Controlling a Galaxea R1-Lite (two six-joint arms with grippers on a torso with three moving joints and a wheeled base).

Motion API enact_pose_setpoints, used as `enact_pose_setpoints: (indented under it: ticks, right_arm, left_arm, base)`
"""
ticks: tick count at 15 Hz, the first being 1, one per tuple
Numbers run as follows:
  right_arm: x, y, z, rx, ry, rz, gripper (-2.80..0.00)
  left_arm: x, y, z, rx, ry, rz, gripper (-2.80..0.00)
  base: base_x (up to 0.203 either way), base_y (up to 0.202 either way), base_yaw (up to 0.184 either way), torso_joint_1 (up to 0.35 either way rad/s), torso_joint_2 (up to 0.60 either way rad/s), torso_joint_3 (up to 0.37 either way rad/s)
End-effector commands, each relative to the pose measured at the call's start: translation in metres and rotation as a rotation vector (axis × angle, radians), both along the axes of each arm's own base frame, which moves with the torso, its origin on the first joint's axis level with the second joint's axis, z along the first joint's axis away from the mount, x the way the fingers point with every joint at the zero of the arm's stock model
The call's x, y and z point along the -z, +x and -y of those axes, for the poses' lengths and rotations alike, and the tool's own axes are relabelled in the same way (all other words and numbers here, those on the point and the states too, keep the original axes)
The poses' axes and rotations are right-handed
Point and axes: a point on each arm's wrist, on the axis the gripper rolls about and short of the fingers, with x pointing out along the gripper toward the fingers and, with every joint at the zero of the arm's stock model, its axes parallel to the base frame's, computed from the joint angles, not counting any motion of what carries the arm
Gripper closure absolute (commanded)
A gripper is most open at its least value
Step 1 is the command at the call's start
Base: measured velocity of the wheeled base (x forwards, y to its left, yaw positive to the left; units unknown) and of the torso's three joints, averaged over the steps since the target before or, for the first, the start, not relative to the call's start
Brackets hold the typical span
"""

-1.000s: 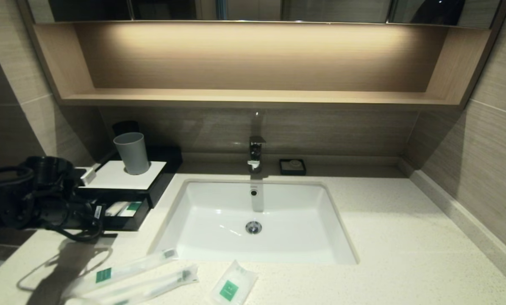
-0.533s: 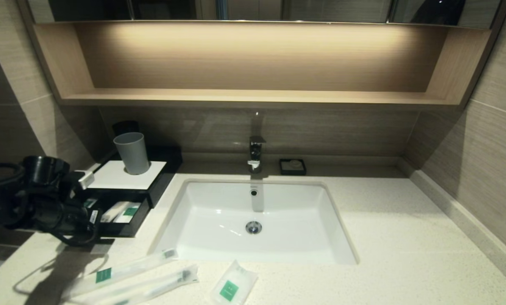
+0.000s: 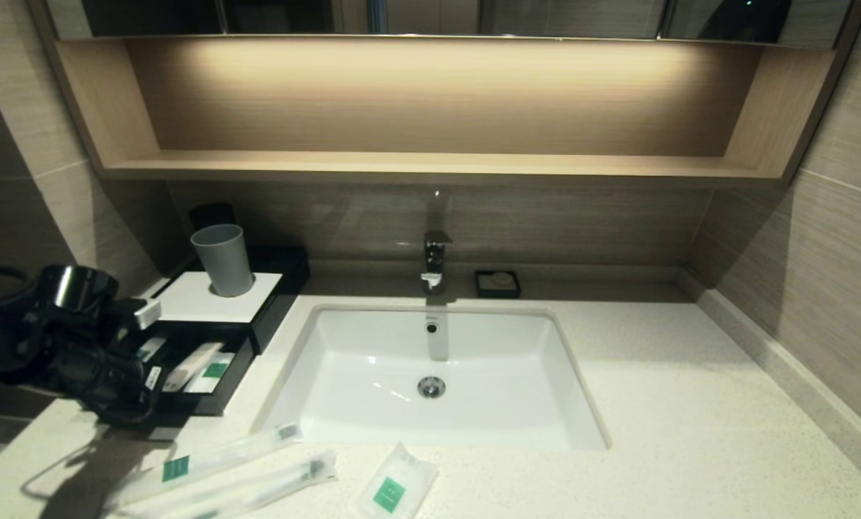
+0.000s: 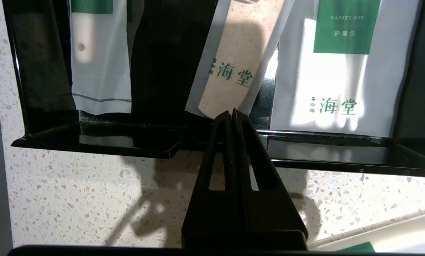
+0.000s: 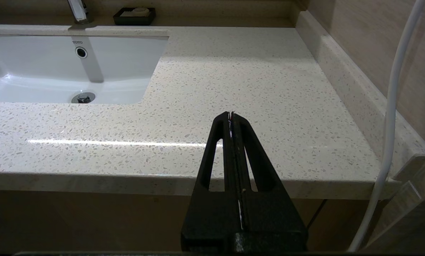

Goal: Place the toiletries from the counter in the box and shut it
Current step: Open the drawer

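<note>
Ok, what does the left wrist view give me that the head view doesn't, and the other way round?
Left wrist only: the print on the packets in the drawer, including the vanity kit sachet, and the left gripper shut, empty, at the drawer's front lip.
Head only: two toothbrush packets and a white sachet lying on the counter in front of the sink, the grey cup on the box, the faucet, the soap dish.
Both: the open drawer holding packets.
</note>
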Motion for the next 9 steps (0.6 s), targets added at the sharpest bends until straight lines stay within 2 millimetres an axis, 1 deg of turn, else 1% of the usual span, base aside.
enact_pose_setpoints:
  ticks: [1, 5, 9]
  right_arm:
    - [0.0, 0.0, 0.0, 0.0, 0.0, -0.001, 0.0]
    - [0.0, 0.0, 0.0, 0.0, 0.0, -0.001, 0.0]
    - [0.0, 0.0, 0.0, 0.0, 0.0, -0.001, 0.0]
  left_arm:
    - [-0.001, 0.0, 0.0, -0.002, 0.005, 0.003, 0.0]
    - [-0.002, -0.002, 0.0, -0.002, 0.003, -0.006, 0.0]
    - [-0.011, -0.006, 0.001, -0.001, -0.004, -0.038, 0.0]
  base:
    - [0.0, 0.0, 0.0, 0.0, 0.0, 0.0]
    - [0.0, 0.0, 0.0, 0.0, 0.0, 0.0]
    - [0.0, 0.0, 0.0, 0.0, 0.0, 0.0]
